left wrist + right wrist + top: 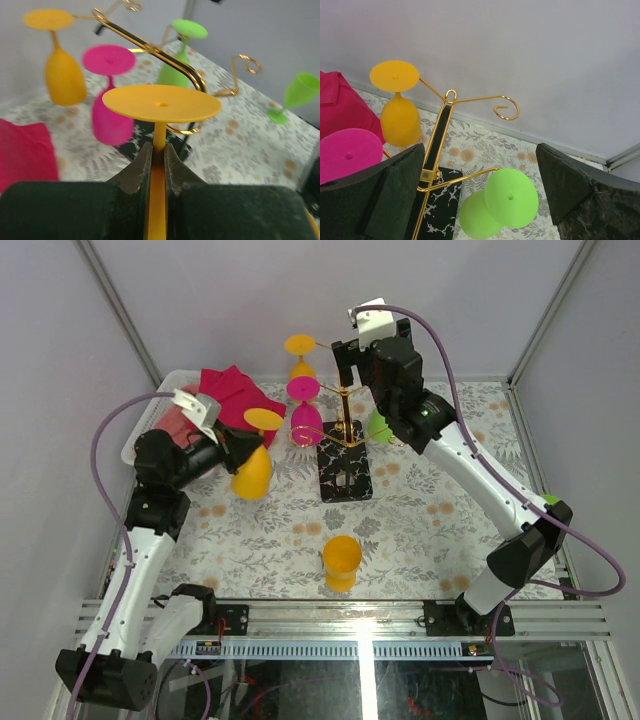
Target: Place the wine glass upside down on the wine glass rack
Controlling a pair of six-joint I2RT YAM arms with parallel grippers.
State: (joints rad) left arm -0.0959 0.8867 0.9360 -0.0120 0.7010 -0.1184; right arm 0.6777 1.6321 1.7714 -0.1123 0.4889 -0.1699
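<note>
My left gripper (158, 155) is shut on the stem of a yellow wine glass (161, 102), held upside down with its foot up, left of the rack (250, 468). The gold wire wine glass rack (343, 425) stands on a black patterned base (345, 475). A yellow glass (302, 358), a pink glass (306, 422) and a green glass (378, 426) hang upside down from its arms. My right gripper (480, 190) is open and empty above the hanging green glass (511, 197), beside the rack post (437, 135). Several curled arms are bare.
Another yellow glass (341, 562) stands on the floral table near the front. A green glass (299, 95) stands at the right by the right arm. A pink cloth (235, 392) lies in a white tray (138, 438) at the back left.
</note>
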